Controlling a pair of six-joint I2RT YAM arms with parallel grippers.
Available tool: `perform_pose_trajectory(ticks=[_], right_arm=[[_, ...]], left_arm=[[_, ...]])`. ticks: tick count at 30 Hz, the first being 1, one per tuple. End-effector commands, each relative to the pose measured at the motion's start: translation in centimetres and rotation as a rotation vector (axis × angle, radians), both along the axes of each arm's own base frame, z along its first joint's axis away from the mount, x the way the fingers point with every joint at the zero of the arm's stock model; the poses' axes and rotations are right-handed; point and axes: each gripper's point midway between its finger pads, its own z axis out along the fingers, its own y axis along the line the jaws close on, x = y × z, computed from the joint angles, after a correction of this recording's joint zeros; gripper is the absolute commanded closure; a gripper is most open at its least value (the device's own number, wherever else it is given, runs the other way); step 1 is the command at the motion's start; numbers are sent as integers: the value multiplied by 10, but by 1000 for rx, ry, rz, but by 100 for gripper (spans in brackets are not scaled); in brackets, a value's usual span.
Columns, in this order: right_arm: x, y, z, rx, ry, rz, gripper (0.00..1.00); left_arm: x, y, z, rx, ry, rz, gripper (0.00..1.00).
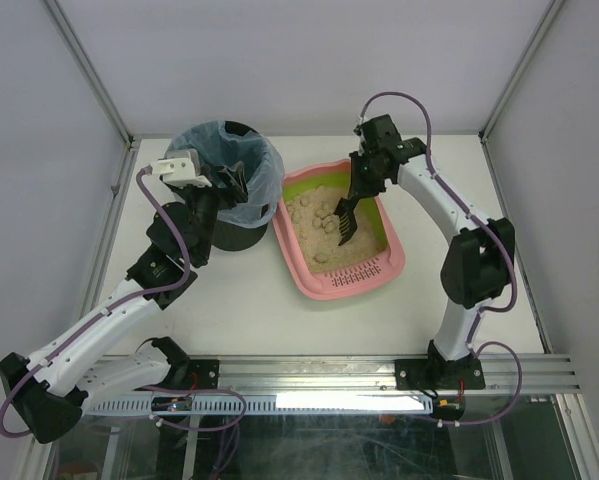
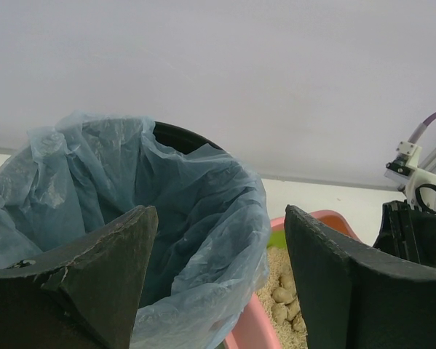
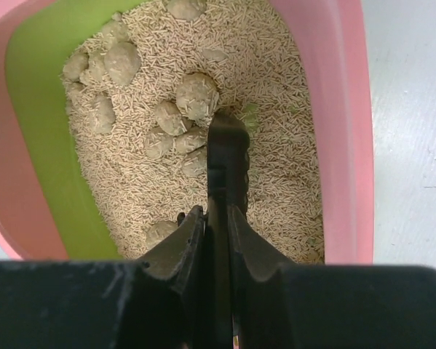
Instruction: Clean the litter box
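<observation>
Closed right gripper point(image 3: 216, 218) holds scoop point(image 3: 227, 156), tip among clumps point(image 3: 196, 94). Pink litter box point(image 1: 354, 280) sits just beside bin point(image 1: 241, 238). Idle left gripper point(image 2: 221, 218) wide apart, empty. Risk: steep scoop shoves clumps, spills litter over rim.

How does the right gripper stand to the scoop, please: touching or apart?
Touching. The right wrist view shows the right gripper clamped on both sides of the scoop handle.

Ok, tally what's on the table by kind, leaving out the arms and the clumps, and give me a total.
Pink litter box: 1
Black bin lined with a blue bag: 1
Black slotted scoop: 1
Total: 3
</observation>
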Motion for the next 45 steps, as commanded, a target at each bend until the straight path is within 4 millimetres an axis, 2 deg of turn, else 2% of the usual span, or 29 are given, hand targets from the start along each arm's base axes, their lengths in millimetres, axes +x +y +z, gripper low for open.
perform_pose_trajectory(ticks=[1,12,19,29,38,45], right_arm=[[-26,21,8,142,60,86,100],[-52,20,3,276,100,98,100],[-67,33,-16,411,129,96,100],[-66,46,-23,562,92,15,100],[-63,51,-12,697,42,-83,100],[-56,33,14,724,-80,-195,100]], left_arm=[[-3,-1,28,-50,-57,-20,27],[-3,-3,27,-48,-53,-29,27],[-3,-3,27,-49,-51,-28,27],[-3,-4,28,-48,-52,-32,27],[-2,-4,27,-47,-49,-31,27],[-2,-4,28,-45,-51,-31,27]])
